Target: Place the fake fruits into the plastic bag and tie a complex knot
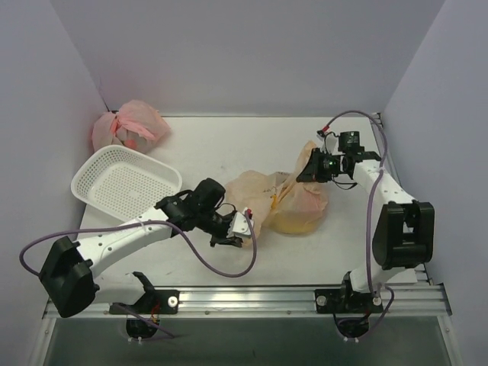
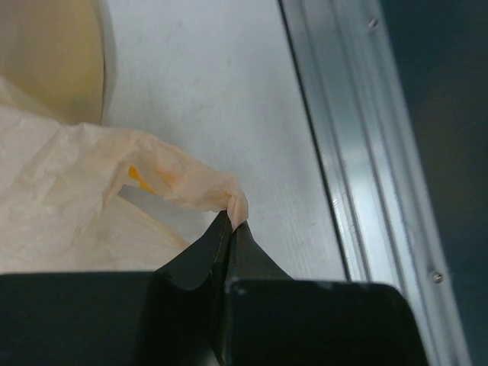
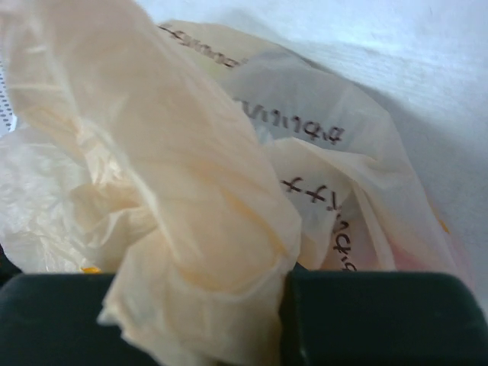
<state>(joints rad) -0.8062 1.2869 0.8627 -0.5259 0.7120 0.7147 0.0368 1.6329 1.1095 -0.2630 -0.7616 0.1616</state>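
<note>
1. The plastic bag (image 1: 286, 202) lies slumped on the counter (image 1: 229, 145), a little toward 4 o'clock from the middle of the top view. Its lower lobe bulges yellowish. We judge the fake fruits are inside, though none can be made out singly.
2. The left hand (image 1: 241, 227) sits at the bag's 8 o'clock edge, closed tight on a thin twisted corner of film. In its wrist view the fingertips (image 2: 217, 238) meet with only that wisp between them.
3. The right hand (image 1: 313, 168) is at the bag's 1 o'clock side, and a thick gathered fold runs between its fingers. It appears clamped on that fold, which is lifted off the counter.
4. We read the two holds as opposite ends of the mouth, held apart so they can be crossed — the knotting stage, with filling apparently done.
5. The film is thin, and the slight left pinch could slip under tension.
6. A white mesh basket (image 1: 126, 183) at 9 o'clock and a pink tied bag (image 1: 126, 130) at 10 o'clock sit well apart from the work.
</note>
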